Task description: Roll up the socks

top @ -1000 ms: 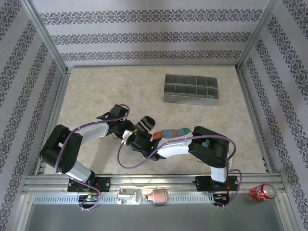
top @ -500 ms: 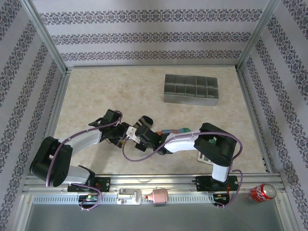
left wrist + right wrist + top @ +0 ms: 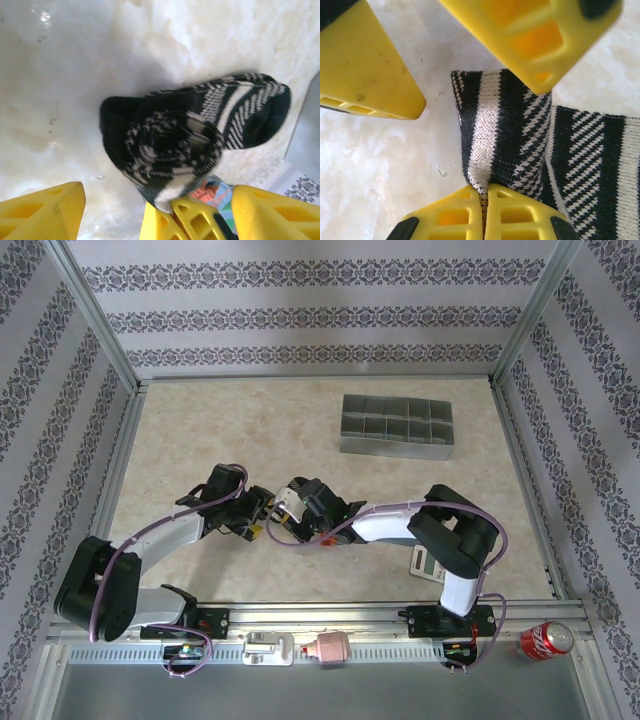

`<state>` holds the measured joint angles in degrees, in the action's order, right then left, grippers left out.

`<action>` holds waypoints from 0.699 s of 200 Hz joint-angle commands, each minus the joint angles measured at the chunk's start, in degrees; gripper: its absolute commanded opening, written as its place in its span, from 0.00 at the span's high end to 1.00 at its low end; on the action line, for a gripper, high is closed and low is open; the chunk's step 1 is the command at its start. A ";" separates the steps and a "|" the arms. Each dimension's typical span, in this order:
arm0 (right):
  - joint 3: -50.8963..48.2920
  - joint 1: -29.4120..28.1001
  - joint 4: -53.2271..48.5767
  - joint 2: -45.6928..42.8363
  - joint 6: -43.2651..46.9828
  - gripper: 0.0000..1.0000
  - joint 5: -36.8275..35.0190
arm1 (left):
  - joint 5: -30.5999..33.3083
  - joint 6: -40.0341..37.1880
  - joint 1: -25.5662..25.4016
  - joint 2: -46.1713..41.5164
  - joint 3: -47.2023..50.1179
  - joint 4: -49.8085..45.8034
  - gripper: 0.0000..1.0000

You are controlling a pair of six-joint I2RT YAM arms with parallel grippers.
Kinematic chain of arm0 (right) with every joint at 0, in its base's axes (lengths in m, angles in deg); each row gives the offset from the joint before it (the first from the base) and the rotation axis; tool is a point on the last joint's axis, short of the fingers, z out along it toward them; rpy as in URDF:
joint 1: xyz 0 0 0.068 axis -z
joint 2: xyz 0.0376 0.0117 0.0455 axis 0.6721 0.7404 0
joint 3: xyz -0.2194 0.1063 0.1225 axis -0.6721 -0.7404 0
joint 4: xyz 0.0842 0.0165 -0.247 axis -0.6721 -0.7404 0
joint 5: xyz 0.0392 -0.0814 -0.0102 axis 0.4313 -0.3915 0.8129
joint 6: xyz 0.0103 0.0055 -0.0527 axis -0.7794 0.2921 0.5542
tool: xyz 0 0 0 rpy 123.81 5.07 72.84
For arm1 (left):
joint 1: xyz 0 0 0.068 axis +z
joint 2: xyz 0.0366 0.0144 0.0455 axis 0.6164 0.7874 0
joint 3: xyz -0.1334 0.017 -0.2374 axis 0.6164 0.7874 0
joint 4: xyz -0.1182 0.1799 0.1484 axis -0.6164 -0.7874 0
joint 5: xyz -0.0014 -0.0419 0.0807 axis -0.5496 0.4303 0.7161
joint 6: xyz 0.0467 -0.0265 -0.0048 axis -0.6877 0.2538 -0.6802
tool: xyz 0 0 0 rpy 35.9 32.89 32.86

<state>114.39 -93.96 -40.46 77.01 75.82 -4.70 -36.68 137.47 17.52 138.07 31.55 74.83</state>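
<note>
The black sock with beige stripes lies partly rolled on the table, its toe end stretching right. My right gripper is shut on the sock's striped edge. The left gripper stands open around that spot, one yellow finger to the left and the other to the right, touching nothing. A bit of the blue-teal and orange sock peeks out beneath the roll. In the top view both grippers meet mid-table, left gripper beside right gripper, at the black sock.
A grey divided tray stands at the back right. A grey calculator lies by the right arm's base. A red can sits outside the rail at the near right. Patterned walls close in the table.
The left gripper has opened and let go of the sock. The right gripper has stayed in place, shut on the sock's edge, and the blue-teal sock is now mostly covered.
</note>
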 commanded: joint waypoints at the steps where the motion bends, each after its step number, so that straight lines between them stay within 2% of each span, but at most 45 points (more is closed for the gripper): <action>1: -1.79 3.59 -16.04 6.15 -3.82 1.00 6.87 | 0.32 -0.73 0.49 -1.44 -0.13 0.30 0.24; 66: 1.12 9.76 -18.57 9.72 -6.80 1.00 18.13 | -2.15 -2.02 0.32 2.65 -1.44 5.45 0.25; 140: 5.44 16.52 -21.99 14.24 -9.52 1.00 28.88 | -3.45 -4.88 -0.64 16.59 -6.79 11.19 0.34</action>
<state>122.13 -79.35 -46.53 84.90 68.30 26.55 -39.60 135.27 17.39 150.83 27.74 82.48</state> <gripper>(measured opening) 0.042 0.675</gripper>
